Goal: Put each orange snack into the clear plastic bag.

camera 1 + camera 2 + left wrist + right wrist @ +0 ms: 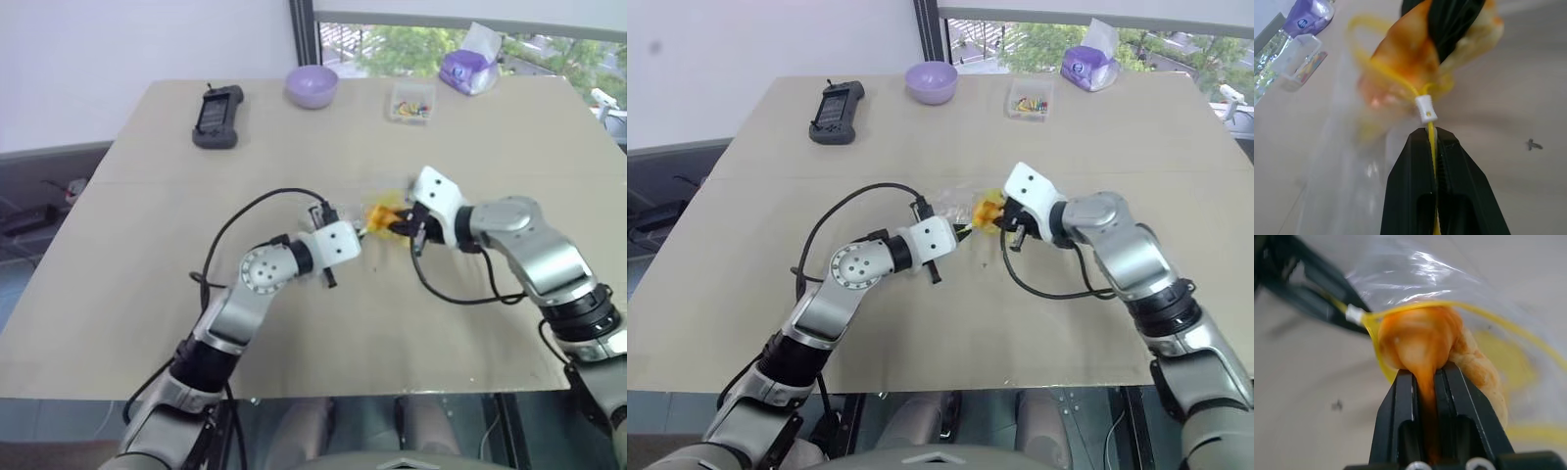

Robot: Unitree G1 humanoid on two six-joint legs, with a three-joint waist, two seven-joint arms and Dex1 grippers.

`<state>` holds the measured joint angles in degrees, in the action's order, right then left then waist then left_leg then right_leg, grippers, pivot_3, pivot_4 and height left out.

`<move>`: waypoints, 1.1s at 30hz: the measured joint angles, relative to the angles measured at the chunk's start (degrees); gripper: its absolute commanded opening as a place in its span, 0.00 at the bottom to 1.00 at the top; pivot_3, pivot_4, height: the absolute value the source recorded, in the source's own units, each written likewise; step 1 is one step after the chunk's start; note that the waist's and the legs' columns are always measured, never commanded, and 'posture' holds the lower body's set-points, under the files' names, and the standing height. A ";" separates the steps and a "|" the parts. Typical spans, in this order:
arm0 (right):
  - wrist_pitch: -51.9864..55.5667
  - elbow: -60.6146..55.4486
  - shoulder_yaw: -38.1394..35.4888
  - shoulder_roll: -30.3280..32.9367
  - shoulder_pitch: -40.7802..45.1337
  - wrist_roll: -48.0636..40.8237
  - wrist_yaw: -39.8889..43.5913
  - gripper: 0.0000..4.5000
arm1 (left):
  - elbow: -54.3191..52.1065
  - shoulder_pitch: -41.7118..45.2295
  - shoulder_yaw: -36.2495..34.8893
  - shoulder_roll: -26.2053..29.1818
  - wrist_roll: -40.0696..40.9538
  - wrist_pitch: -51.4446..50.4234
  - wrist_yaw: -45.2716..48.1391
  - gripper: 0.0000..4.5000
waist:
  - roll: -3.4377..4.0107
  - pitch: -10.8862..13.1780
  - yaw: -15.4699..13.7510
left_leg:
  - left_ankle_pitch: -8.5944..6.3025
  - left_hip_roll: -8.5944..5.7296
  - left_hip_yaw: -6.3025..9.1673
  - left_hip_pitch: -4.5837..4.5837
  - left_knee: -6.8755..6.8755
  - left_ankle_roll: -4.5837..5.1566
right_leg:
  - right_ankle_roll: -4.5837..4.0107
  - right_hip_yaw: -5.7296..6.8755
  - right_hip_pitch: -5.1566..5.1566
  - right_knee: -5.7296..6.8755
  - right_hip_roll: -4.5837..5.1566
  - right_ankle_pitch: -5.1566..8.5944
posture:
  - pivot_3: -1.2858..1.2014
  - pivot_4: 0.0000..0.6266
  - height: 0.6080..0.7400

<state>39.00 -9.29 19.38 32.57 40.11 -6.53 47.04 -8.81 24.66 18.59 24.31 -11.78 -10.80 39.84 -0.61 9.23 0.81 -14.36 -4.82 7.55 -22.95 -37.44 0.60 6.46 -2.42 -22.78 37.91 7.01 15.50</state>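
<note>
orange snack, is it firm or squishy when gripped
Probably squishy: the snack bulges and pinches thin between the right gripper fingers. Likely light, since it hangs from that pinch. It looks apt to tear if squeezed harder.

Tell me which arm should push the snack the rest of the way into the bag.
Right, probably. The right end effector is shut on the snack, already at the bag mouth. The left end effector is shut on the bag's yellow zip strip, holding it open.

table [147,245] | purple bowl [312,85] | black handset [217,116] | clear box [410,102] | tissue pack [469,69]
</note>
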 measured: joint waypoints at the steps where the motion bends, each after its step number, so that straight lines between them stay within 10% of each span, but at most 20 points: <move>1: -1.61 0.77 0.42 -0.11 0.13 1.14 -0.18 0.00 | 0.49 0.09 0.03 -0.11 0.10 0.32 0.17 0.00 | 0.00 0.00 0.00 | 0.00 -0.01 0.00 0.00 0.00 0.00 | 0.00 0.00 0.00 0.00 0.00 0.00 | 0.52 0.24 1.00; 33: -32.12 20.96 -3.28 -0.67 -0.12 8.02 2.27 0.00 | 11.01 4.61 2.17 0.35 4.70 18.81 10.20 0.00 | 0.01 0.00 1.37 | 0.01 -0.04 -0.02 0.01 0.02 -0.01 | 0.00 -0.03 -0.02 0.02 -0.05 0.00 | 0.52 0.24 1.00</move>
<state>6.89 11.66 16.10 31.90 40.00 1.49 49.31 2.20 29.27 20.76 24.66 -7.09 8.02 50.04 -0.61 9.23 2.18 -14.36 -4.86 7.54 -22.94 -37.43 0.59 6.46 -2.44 -22.80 37.92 6.97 15.50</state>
